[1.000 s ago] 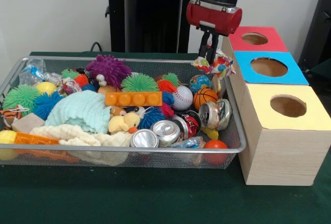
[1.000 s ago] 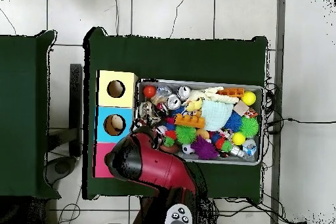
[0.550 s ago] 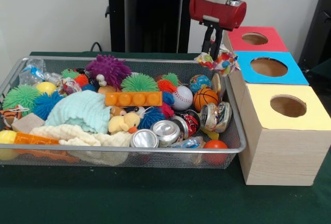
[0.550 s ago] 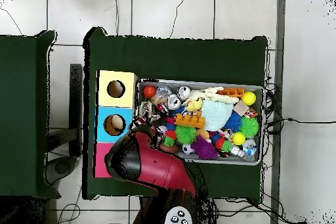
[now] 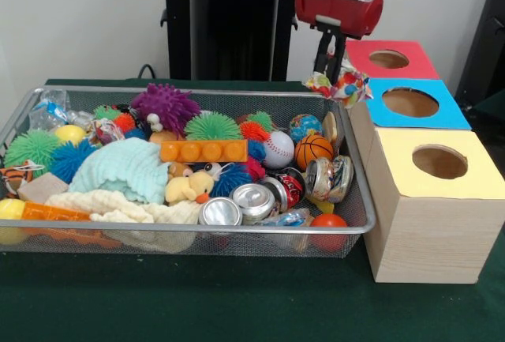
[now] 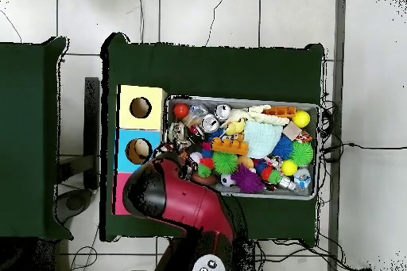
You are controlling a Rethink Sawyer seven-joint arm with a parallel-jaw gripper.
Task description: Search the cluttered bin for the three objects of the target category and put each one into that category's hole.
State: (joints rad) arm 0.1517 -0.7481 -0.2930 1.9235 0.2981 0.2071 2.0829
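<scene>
My fingers pinch crinkly candy wrapper, lifted clear of wire bin rim, beside blue box near worktop's far edge, ready for hole.

Crinkled multicoloured wrapper hangs in the air beside blue-topped box.

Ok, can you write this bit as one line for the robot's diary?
gripper: shut on crinkly multicoloured wrapper | position: lifted above wire-mesh bin edge, beside blue-topped box hole | wrapper not yet dropped
</scene>
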